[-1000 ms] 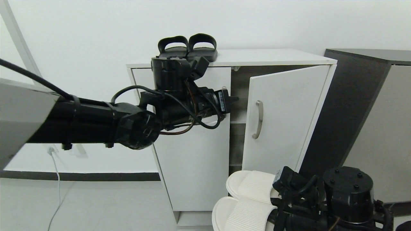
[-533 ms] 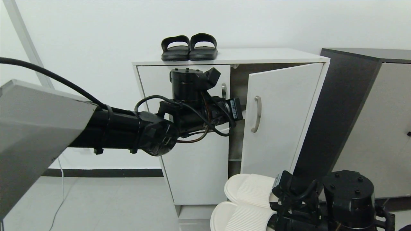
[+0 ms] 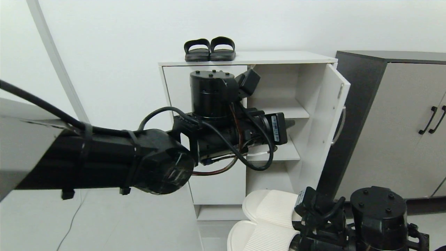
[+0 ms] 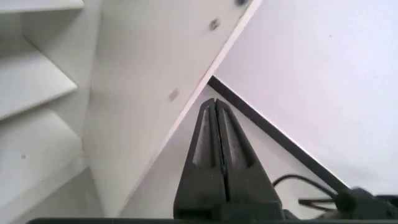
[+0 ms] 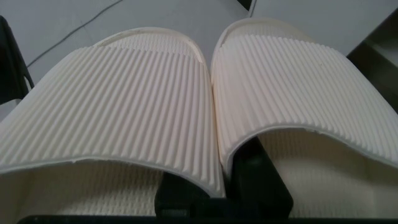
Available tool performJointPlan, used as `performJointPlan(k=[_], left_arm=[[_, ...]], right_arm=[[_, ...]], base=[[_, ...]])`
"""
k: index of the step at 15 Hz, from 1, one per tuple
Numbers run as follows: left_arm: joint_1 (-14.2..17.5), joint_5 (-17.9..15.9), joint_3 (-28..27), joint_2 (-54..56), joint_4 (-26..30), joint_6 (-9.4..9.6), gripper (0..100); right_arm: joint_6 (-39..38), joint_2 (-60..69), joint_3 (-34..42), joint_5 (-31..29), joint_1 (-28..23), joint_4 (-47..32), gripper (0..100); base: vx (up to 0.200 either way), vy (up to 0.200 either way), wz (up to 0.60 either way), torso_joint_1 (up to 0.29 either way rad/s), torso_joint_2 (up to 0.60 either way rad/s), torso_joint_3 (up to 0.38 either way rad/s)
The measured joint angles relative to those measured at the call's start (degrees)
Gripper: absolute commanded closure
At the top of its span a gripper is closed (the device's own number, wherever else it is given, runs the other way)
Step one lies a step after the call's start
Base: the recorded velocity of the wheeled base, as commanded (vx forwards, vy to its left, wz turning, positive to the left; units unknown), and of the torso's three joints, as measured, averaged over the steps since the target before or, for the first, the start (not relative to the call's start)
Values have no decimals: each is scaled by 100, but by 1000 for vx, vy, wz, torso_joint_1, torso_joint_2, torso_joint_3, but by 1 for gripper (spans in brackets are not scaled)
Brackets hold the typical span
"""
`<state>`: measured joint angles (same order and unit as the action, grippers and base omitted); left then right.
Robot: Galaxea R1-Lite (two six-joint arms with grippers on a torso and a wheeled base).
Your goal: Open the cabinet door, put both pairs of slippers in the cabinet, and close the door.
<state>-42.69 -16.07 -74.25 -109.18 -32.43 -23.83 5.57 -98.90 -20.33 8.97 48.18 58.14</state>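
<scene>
The left gripper (image 4: 216, 109), jaws pressed together and empty, hangs before the white wooden cabinet's (image 3: 285, 56) shelves. Black rubber slides (image 3: 210, 49) sit on the cabinet's top, toes toward the wall. The cabinet's right door (image 3: 322, 118) stands wide open. Below it, the right gripper (image 5: 227, 180) clamps the white ribbed slippers (image 3: 268, 216), which lie lengthwise with their toes toward the cabinet's base.

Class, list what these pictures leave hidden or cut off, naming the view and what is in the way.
1. Head view: the left arm hides much of the closed left door.
2. Head view: the open right door shows its inner side; its front faces away.
3. Head view: the right arm and the bottom edge hide the white slippers' heels.
</scene>
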Motion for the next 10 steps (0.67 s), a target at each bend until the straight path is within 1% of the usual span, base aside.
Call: performJointPlan(k=[1,3,5,7,8,9,10], left_arm=[[61,50,118,111,-22,2,100],[227,151,634,540,-17,5,100],[350,193,1379,1218,-13,7,100],[422,247,2186,2189,44,7,100],[449,345,2619,2831,165,11,100],[469,499,2983,3473,399,33,100],[501,670,3310,4133,747,106,100]], right_arm=[[-2,1,-2,-5,5,2,100],[-16,1,-41,-22,-44,0,100],[-29,-16,-105,-16,-132,2,100],[-32,-41,-166,-20,-226,2,100],[-32,-49,-183,-22,-232,2,100],[-32,-57,-193,-22,-240,5,100],[-32,-62,-194,-20,-251,2,100]], base=[[0,0,0,0,0,0],[0,0,0,0,0,0],[0,0,0,0,0,0],[0,0,0,0,0,0],[0,0,0,0,0,0],[0,0,0,0,0,0],[0,0,0,0,0,0]])
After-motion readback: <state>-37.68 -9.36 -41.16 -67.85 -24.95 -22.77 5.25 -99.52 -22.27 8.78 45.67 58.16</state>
